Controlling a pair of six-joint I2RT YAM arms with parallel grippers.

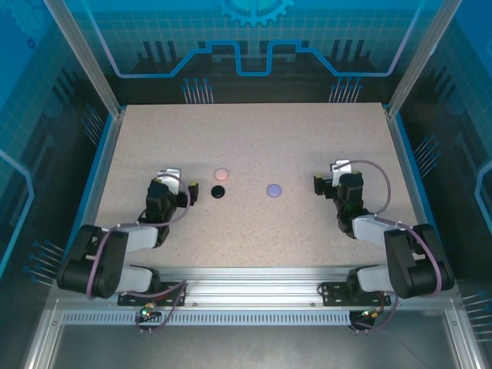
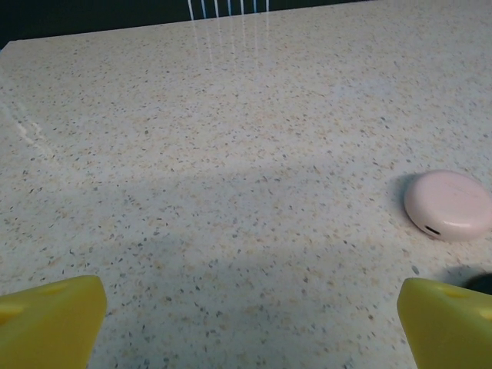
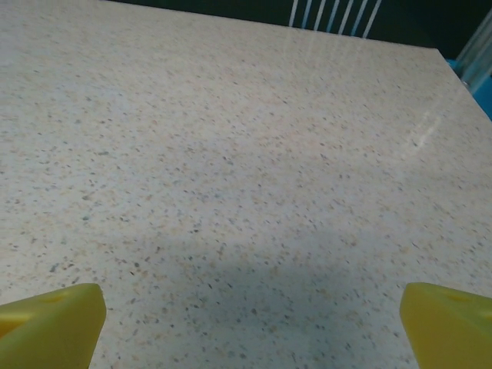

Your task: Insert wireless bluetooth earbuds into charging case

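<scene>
Left wrist: pink case [image 2: 448, 204] on table [image 2: 231, 154]

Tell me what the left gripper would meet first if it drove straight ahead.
The way looks free: the left gripper faces bare table up to the far edge. The pink case lies off to its right, probably outside the path, though depth is hard to judge.

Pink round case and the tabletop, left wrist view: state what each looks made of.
Pink round case: probably moulded plastic with a satin finish. The colour is even, the highlight is soft, and the rounded shell has a small dark slot.
Tabletop: speckled stone-look laminate or composite, cannot tell which. It is semi-gloss, since it mirrors the white bars at its far edge.
</scene>
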